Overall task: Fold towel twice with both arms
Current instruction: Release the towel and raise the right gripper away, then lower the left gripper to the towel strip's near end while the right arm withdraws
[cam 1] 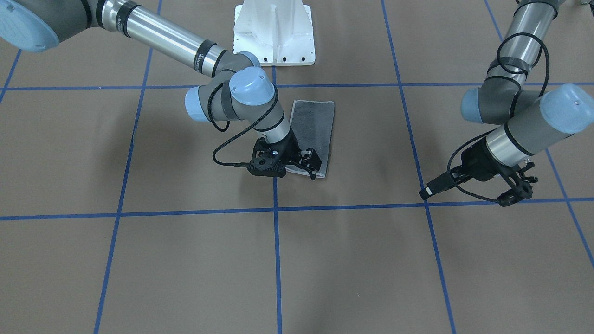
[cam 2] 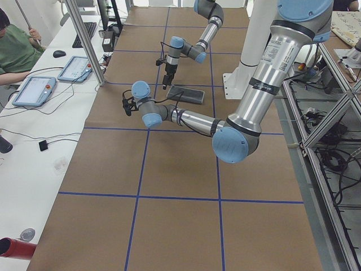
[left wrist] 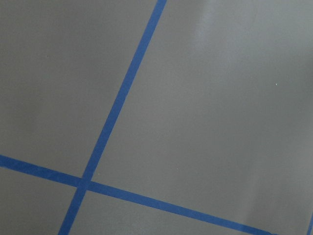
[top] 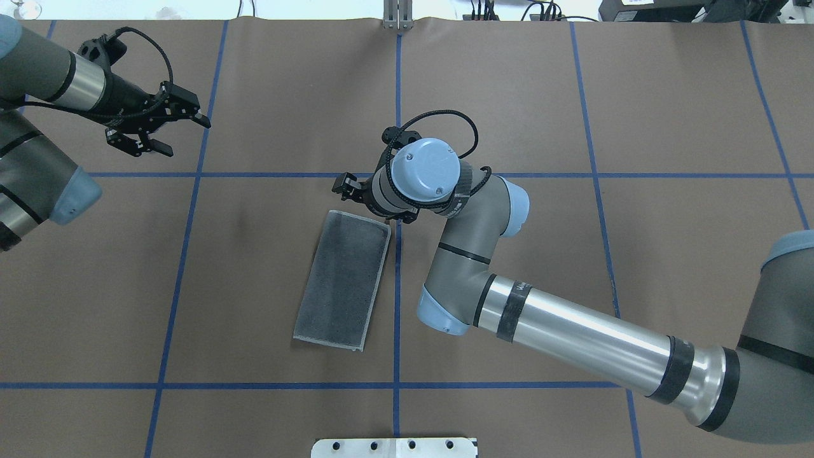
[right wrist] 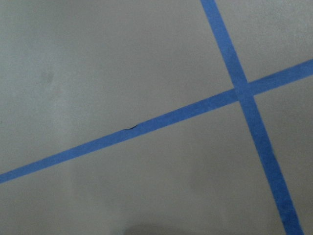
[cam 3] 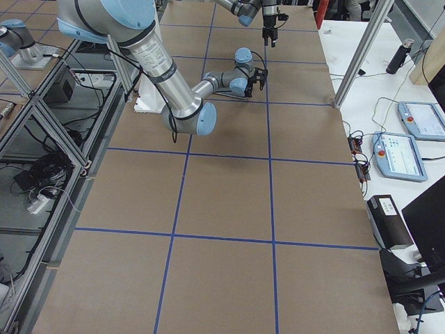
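Grey terry faces up on the towel [top: 343,280], lying as a narrow strip on the table [top: 572,95], so one fold looks done. The right gripper [cam 1: 311,164] hangs low at the strip's far short end, probably to take that hem; its jaws stand wide open. The left gripper [top: 166,126] hovers well apart with its fingers spread wide, leaving room.

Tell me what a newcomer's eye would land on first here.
The towel, folded into a long grey strip, lies near the middle of the brown table with its blue tape grid. The right gripper is low at the strip's far end, while the left gripper hangs open well off to the side, over bare table.
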You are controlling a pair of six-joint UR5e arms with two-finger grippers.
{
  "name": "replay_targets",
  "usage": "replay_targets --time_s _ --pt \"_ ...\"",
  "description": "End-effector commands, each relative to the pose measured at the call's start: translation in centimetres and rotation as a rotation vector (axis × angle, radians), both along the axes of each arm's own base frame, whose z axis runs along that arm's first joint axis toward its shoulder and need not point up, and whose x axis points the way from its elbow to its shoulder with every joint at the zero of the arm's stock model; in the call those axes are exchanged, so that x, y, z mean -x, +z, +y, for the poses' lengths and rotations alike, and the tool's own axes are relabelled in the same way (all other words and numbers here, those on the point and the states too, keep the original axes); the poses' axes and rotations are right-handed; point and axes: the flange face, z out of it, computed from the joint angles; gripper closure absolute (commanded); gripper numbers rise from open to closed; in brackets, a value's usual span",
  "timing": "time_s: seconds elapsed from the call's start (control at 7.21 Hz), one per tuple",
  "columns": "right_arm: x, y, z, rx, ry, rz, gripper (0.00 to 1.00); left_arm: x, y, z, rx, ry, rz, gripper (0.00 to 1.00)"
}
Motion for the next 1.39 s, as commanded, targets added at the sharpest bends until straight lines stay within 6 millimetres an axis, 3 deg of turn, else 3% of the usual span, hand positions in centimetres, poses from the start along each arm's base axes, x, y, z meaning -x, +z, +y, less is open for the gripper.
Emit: replay_targets --time_s 0.0,0.14,0.42,0.55,0.97,1.11,1.25 --pt "-1.4 -0.2 -1.6 -0.002 0.019 -0.004 0.0 -0.1 0.0 0.1 0.0 0.0 0.0 0.0" --pt "-3.2 -0.6 -3.4 -0.015 0.027 -0.009 0.0 -0.2 -0.6 0.1 -0.002 -0.006 0.005 0.0" --pt "-9.4 -0.5 -8.2 0.009 0.009 -0.037 0.0 0.2 -5.0 2.5 0.056 -0.044 0.077 0.0" --pt "-12.7 0.6 -10.1 0.03 -0.002 -0.043 0.0 -0.7 -6.7 5.6 0.074 -0.035 0.108 0.0" --pt "-21.9 6.2 -14.5 0.022 -0.032 -0.019 0.0 -7.8 -11.7 17.9 0.121 -0.021 0.131 0.0" --pt "-22.8 6.8 -15.0 0.011 -0.042 -0.015 0.0 -11.8 -11.9 22.7 0.099 -0.027 0.085 0.0" --pt "-23.0 6.7 -15.1 0.01 -0.042 -0.017 0.0 -14.9 -10.7 25.8 0.074 -0.033 0.048 0.0"
